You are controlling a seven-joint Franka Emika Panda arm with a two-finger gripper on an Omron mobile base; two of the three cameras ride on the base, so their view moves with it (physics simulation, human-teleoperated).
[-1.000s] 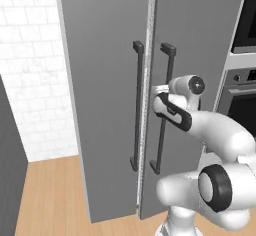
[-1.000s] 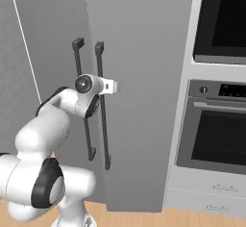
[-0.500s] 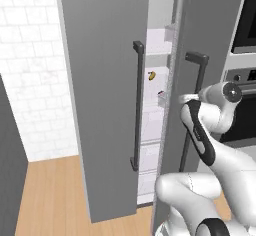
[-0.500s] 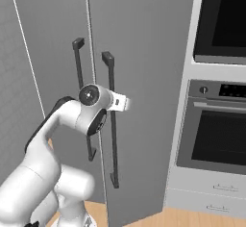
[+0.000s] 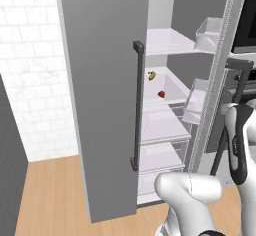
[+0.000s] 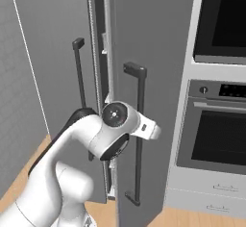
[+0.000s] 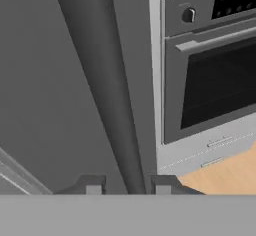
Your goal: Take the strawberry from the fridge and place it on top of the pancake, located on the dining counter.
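The fridge point(image 5: 100, 80) has its left door closed and its right door point(image 6: 153, 53) swung well open. On a white shelf inside lies the strawberry point(image 5: 161, 94), tiny and dark red. In the hand view, my gripper point(image 7: 125, 185) is open around the right door's dark bar handle point(image 7: 107, 80), which runs up from between the two fingertips. In the right base view my hand sits against that handle point(image 6: 140, 106) at mid height. The pancake and the dining counter are out of view.
A small yellow banana-like item point(image 5: 151, 75) lies behind the strawberry. Clear door bins point(image 5: 197, 100) hang on the open door. Built-in ovens point(image 6: 216, 125) stand right of the fridge, and a white brick wall point(image 5: 30, 80) stands left. The floor point(image 5: 50, 195) is wood.
The right fridge door has swung from nearly closed to wide open, pulled by my gripper on its handle. The shelves and the strawberry have come into sight. My arm moved back and to the right.
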